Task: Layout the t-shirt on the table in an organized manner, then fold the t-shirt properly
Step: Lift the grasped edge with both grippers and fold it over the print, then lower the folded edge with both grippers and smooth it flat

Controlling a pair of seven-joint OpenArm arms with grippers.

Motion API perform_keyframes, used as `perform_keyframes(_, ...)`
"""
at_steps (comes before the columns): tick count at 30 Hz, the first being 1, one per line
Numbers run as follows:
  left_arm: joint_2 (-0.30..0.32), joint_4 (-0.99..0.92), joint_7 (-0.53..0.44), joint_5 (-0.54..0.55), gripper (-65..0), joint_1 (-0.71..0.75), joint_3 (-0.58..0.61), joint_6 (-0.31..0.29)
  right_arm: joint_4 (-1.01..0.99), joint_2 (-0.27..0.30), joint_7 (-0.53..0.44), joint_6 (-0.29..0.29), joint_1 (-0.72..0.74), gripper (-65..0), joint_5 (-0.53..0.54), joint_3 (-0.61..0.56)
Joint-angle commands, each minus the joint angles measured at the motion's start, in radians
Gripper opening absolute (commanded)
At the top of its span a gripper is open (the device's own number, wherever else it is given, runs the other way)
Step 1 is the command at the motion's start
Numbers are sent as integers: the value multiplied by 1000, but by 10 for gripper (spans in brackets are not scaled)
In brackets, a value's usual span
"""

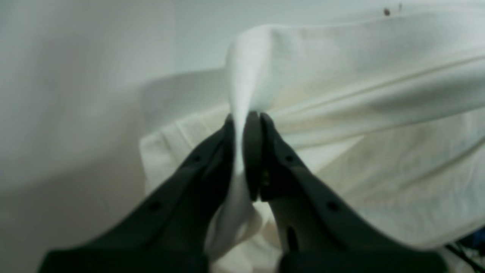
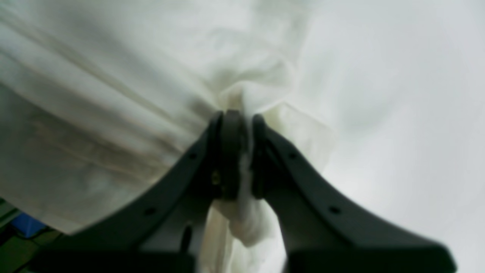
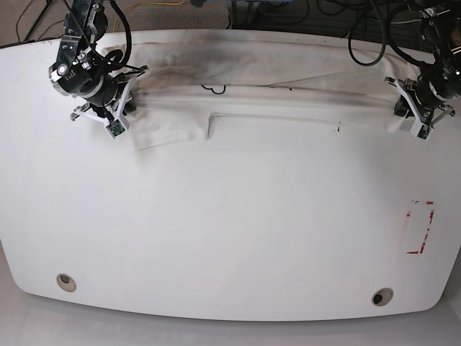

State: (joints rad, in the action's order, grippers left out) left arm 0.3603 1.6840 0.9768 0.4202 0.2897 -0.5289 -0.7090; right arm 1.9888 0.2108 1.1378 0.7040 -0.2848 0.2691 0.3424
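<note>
The white t-shirt (image 3: 274,86) lies stretched in a long band along the far edge of the table (image 3: 230,231), only a bit of the print showing. In the base view my right gripper (image 3: 128,86) holds its left end and my left gripper (image 3: 400,97) holds its right end. Seen from the left wrist, the left gripper (image 1: 245,118) is shut on a pinched fold of the t-shirt (image 1: 360,94), lifted off the surface. From the right wrist, the right gripper (image 2: 242,115) is closed on a bunched wad of the t-shirt (image 2: 113,94), with cloth hanging down between its fingers.
Two round grommet holes (image 3: 66,282) (image 3: 382,296) sit near the table's front edge. A red-and-white tape mark (image 3: 420,228) is at the right. Cables and floor lie beyond the far edge, close behind the cloth.
</note>
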Motion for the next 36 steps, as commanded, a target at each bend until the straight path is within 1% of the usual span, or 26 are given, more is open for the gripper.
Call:
perform_keyframes(1,29,18,-6,-19,-535,-2,-12,11,20,14,-2,-6,-1,-479,-18,10)
perform_keyframes(3,29,20,-6,-20,-458,-1,-12,11,20,14,-3,-6,-4,-407,-20,10)
perform_keyframes(4,29,21,-6,-20,-400,3,-13,11,20,14,-3,-6,-9,-368,-20,10)
perform_keyframes(5,29,21,-6,-19,-371,6,-15,11,20,14,-3,-6,-11,-347,-20,10)
perform_keyframes(6,29,21,-6,-19,-315,10,-17,11,22,14,-3,-6,-12,-309,-20,10)
perform_keyframes(7,29,21,-6,-17,-274,10,-17,11,22,14,-3,-6,-12,-290,-20,10)
perform_keyframes(9,30,23,-6,-17,-229,12,-17,11,23,14,-3,-6,-12,-271,-20,21)
perform_keyframes(11,30,23,-5,-17,-222,10,-17,11,31,14,-2,-6,-9,-273,-18,50)
perform_keyframes(14,32,35,0,-14,-236,10,-15,11,37,-1,-2,-6,-6,-281,-17,77)
perform_keyframes(17,32,81,35,-14,-237,7,-20,11,37,-14,-3,-6,3,-281,23,108)
perform_keyframes(22,30,213,97,-13,-237,6,-46,11,36,-15,-3,-6,31,-279,170,137)
perform_keyframes(25,27,276,141,-11,-237,6,-58,11,34,-18,-2,-6,37,-279,278,139)
perform_keyframes(28,26,304,173,-11,-240,6,-61,11,30,-20,-2,-6,37,-279,358,136)
perform_keyframes(30,26,301,175,-11,-240,6,-63,11,28,-21,-2,-6,35,-279,390,134)
perform_keyframes(32,26,299,173,-16,-242,6,-64,11,22,-32,-2,-6,29,-279,398,129)
perform_keyframes(36,15,293,173,-19,-242,26,-64,11,10,-46,-3,-6,9,-279,373,117)
